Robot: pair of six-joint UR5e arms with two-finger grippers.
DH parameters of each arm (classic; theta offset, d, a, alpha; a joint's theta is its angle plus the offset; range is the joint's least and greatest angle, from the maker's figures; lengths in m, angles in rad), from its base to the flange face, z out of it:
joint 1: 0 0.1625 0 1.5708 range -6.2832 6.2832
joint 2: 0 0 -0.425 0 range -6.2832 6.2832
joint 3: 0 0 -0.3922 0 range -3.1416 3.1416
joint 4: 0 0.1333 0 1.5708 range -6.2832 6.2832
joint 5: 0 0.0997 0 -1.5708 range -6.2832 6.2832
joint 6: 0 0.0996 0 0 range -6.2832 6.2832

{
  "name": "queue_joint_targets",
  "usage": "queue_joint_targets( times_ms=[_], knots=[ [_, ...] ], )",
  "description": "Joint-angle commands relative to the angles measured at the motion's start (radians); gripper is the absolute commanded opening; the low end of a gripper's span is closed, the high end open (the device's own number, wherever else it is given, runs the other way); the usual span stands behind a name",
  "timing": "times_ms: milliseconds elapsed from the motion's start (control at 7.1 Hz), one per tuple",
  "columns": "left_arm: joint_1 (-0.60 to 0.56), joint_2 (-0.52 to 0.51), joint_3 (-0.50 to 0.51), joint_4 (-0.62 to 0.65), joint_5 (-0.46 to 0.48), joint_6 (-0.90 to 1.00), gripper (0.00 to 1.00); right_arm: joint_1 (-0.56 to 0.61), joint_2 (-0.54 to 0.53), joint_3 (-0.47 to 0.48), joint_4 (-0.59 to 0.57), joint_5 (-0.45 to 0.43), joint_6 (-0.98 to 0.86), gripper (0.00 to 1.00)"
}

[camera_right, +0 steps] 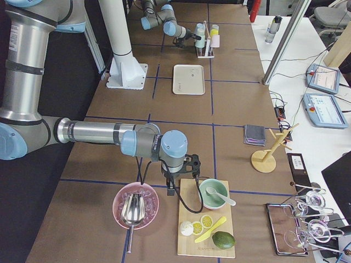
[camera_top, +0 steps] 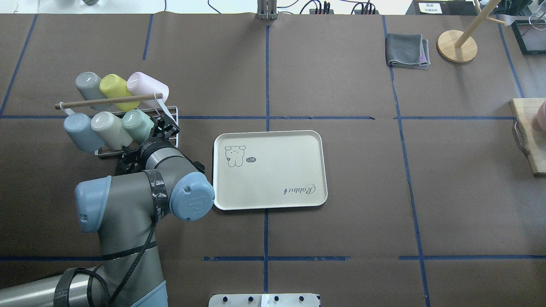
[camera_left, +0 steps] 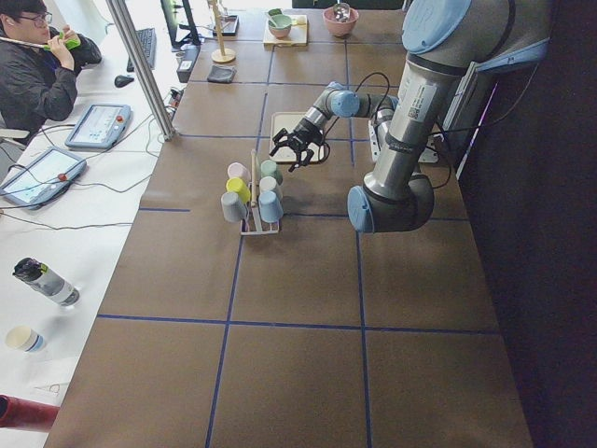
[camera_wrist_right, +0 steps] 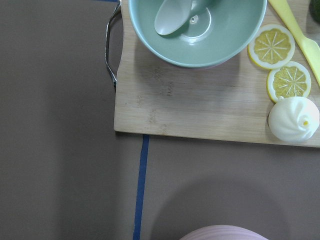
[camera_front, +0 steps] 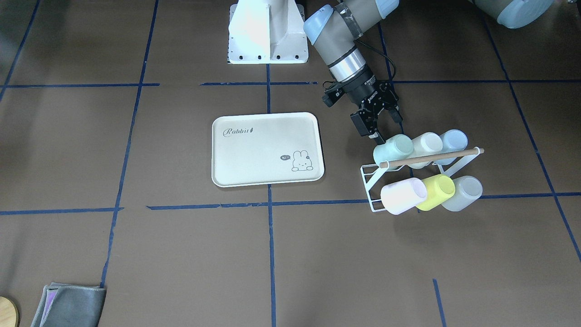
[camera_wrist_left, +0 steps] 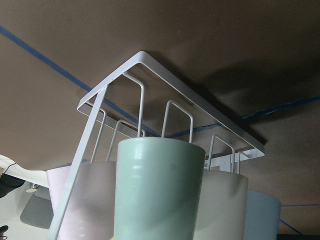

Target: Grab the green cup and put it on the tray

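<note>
The pale mint-green cup hangs mouth-down on a white wire rack, at the end of the row nearest the tray. It fills the lower middle of the left wrist view and shows in the overhead view. My left gripper is open, just short of the cup's base, not touching it. The cream "Rabbit" tray lies flat beside the rack, with nothing on it. My right gripper hovers far off by a cutting board; it is open.
The rack also holds cream, light blue, pink, yellow-green and grey cups under a wooden dowel. A grey cloth, a wooden stand and a cutting board lie far right.
</note>
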Motion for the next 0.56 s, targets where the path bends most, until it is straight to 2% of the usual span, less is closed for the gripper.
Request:
queue_joint_targets(
  times_ms=[0,423],
  knots=[
    [-0.003,-0.001,0.074,-0.081,0.018,0.000,1.00,0.000,-0.002,0.002,0.000,0.002,0.001,1.00],
    [-0.009,-0.001,0.134,-0.150,0.019,0.000,1.00,0.000,-0.004,0.003,0.000,0.002,0.001,1.00]
  ],
)
